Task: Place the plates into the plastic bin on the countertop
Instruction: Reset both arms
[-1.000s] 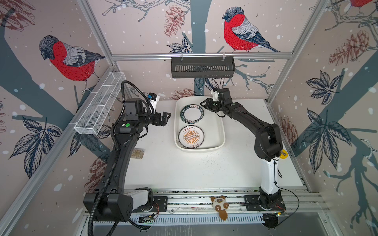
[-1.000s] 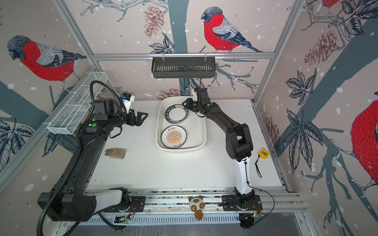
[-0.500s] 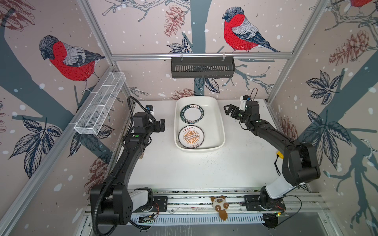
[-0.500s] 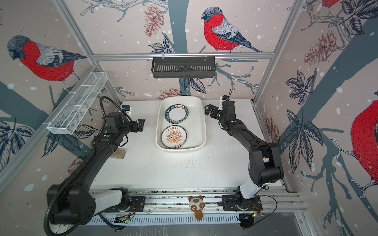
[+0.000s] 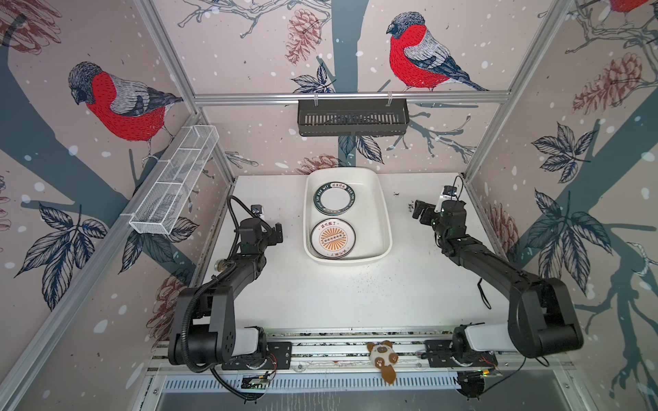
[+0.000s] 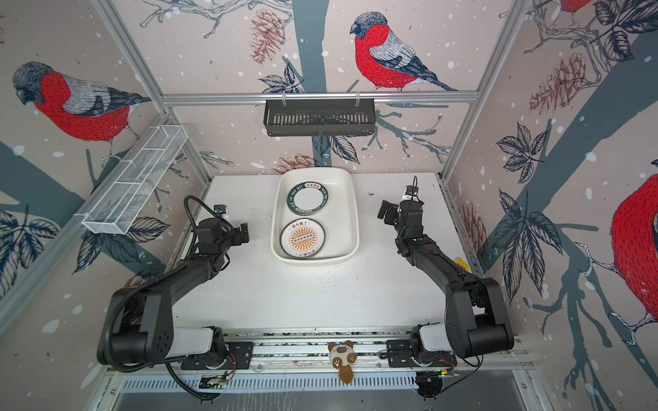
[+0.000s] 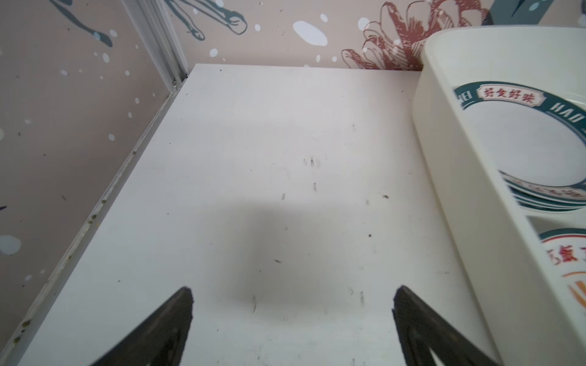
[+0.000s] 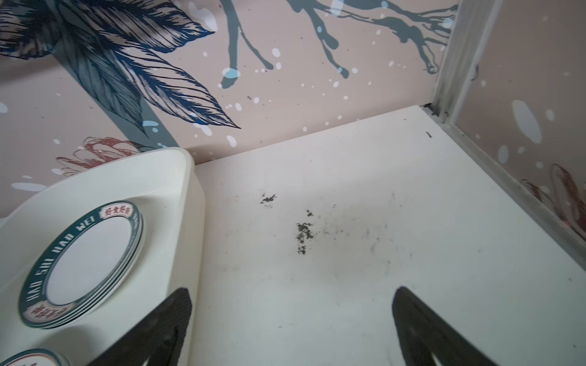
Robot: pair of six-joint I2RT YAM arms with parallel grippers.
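Observation:
The white plastic bin (image 5: 387, 227) (image 6: 355, 227) stands at the back middle of the countertop (image 5: 338, 295). Inside it lie two piles of plates: green-rimmed ones (image 5: 334, 199) (image 6: 307, 198) at the far end and an orange sunburst one (image 5: 333, 239) (image 6: 302, 239) at the near end. My left gripper (image 5: 277, 233) (image 7: 293, 291) hovers open and holds nothing, left of the bin (image 7: 459, 190). On the bin's right, my right gripper (image 5: 419, 212) (image 8: 291, 293) is open and also holds nothing. The wrist views catch the green-rimmed stack (image 7: 523, 142) (image 8: 85, 253).
A black slotted basket (image 5: 352, 117) hangs on the back rail. A white wire-mesh basket (image 5: 174, 185) is fixed to the left wall. A small jar (image 5: 219, 265) lies under the left arm. Dark crumbs (image 8: 302, 233) dot the counter right of the bin. A plush toy (image 5: 382, 359) sits on the front rail.
My right gripper has pulled back from over the bin's far end to its right side, and its jaws have opened. My left arm has folded back and lowered beside the bin.

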